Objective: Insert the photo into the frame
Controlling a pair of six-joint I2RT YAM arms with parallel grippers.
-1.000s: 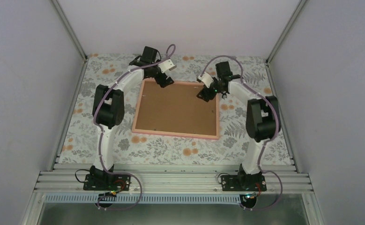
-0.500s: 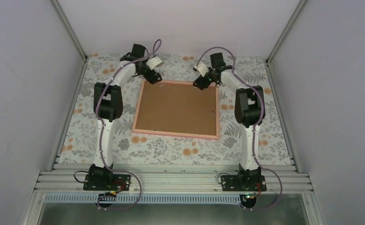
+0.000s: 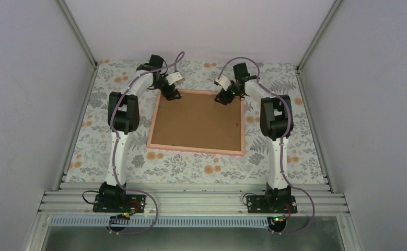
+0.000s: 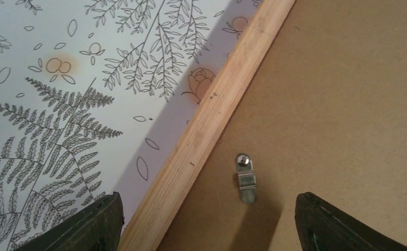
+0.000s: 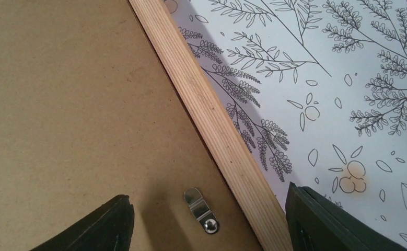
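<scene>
The pink frame [image 3: 154, 125] lies face down on the table, filled by a brown backing board [image 3: 197, 121]. The photo is out of view. My left gripper [image 3: 171, 95] hovers open over the frame's far left corner. In the left wrist view its jaws straddle the wooden frame edge [image 4: 206, 120] and a small metal turn clip [image 4: 245, 178]. My right gripper [image 3: 223, 98] hovers open over the far right part. In the right wrist view its jaws straddle the frame edge [image 5: 211, 120] and another metal clip [image 5: 201, 210]. Neither gripper holds anything.
The floral tablecloth [image 3: 201, 167] covers the table around the frame. Grey walls enclose the cell on the left, right and back. An aluminium rail [image 3: 190, 201] with the arm bases runs along the near edge.
Both arms have come down toward the frame's far corners. The frame and backing board have not moved.
</scene>
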